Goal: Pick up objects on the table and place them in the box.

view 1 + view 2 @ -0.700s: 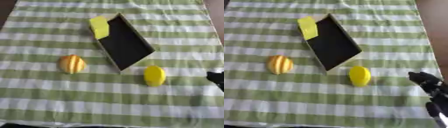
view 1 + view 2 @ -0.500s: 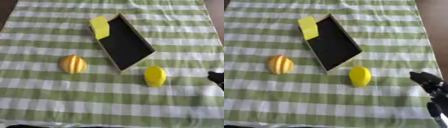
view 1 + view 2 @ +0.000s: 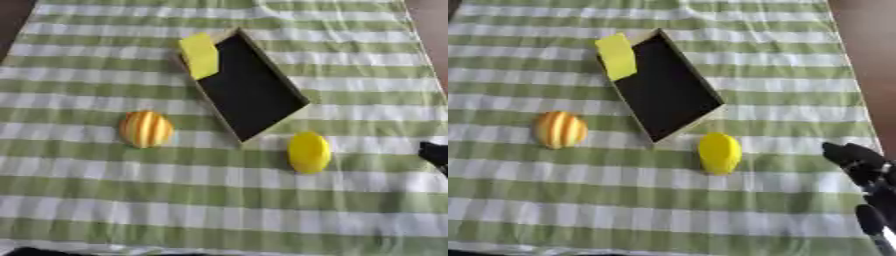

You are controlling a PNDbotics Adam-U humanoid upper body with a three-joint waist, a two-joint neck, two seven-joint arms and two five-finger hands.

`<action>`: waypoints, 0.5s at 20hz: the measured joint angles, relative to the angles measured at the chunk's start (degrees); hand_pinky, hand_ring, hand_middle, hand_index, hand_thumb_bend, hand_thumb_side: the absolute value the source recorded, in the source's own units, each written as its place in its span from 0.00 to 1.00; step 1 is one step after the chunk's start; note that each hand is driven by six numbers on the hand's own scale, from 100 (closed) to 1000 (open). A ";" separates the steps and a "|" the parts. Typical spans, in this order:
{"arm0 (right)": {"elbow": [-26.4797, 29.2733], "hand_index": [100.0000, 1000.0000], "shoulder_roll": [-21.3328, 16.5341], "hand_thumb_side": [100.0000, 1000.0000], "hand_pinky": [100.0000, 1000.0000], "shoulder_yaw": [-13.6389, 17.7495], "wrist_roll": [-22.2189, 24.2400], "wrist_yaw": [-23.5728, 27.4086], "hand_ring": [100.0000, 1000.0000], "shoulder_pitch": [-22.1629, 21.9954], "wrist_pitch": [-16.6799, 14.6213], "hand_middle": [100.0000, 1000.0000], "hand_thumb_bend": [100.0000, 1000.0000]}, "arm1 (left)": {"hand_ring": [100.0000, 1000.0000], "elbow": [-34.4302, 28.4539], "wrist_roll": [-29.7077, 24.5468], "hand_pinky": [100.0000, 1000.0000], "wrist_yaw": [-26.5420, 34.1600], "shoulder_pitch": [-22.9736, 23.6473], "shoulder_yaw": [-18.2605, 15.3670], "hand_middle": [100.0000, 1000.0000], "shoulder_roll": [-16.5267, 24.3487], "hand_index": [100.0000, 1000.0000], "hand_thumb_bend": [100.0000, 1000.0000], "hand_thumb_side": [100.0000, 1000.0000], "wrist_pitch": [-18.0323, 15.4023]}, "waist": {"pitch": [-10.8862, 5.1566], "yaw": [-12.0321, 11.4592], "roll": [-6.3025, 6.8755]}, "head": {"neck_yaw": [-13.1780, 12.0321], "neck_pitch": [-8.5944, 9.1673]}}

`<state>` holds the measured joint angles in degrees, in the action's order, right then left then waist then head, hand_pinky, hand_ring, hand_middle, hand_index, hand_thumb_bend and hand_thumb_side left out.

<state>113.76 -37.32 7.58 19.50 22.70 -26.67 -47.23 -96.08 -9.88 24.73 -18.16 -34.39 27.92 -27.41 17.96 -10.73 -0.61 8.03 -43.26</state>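
A black box (image 3: pixel 249 90) with a tan rim lies open and askew at the middle of the striped cloth, a yellow block (image 3: pixel 200 54) standing at its far left corner. A yellow cylinder-shaped object (image 3: pixel 719 152) lies just in front of the box's near corner. An orange and yellow striped round object (image 3: pixel 145 128) rests to the box's left. My right hand (image 3: pixel 857 159) hovers at the right edge, well right of the cylinder-shaped object, fingers relaxed and holding nothing. My left hand shows in no view.
The green and white striped cloth (image 3: pixel 219 210) covers the table; bare brown table (image 3: pixel 868 60) shows beyond its right edge. Open cloth stretches along the near side.
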 measured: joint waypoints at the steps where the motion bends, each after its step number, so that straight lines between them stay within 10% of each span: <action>1: 0.00 1.00 -0.77 0.41 1.00 0.16 -0.30 -0.54 1.00 0.09 -0.30 0.88 0.00 | 0.79 0.00 0.00 0.72 -0.05 -0.01 0.09 0.71 0.00 0.75 0.00 0.52 0.00 | -0.04 -0.11 -0.09 | 0.14 -0.01; 10: 0.00 1.00 -8.19 0.41 1.00 0.51 -2.29 -4.24 1.00 2.32 -1.39 0.88 0.00 | 0.79 -0.10 0.10 0.72 -0.60 -0.15 0.67 0.70 0.00 0.75 0.00 0.52 0.45 | -0.67 -1.03 -0.83 | 1.13 -0.03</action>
<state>113.76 -45.50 8.09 17.22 18.46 -24.36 -48.62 -96.18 -9.78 24.13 -18.31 -33.72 27.92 -26.96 17.29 -11.77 -1.44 9.17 -43.29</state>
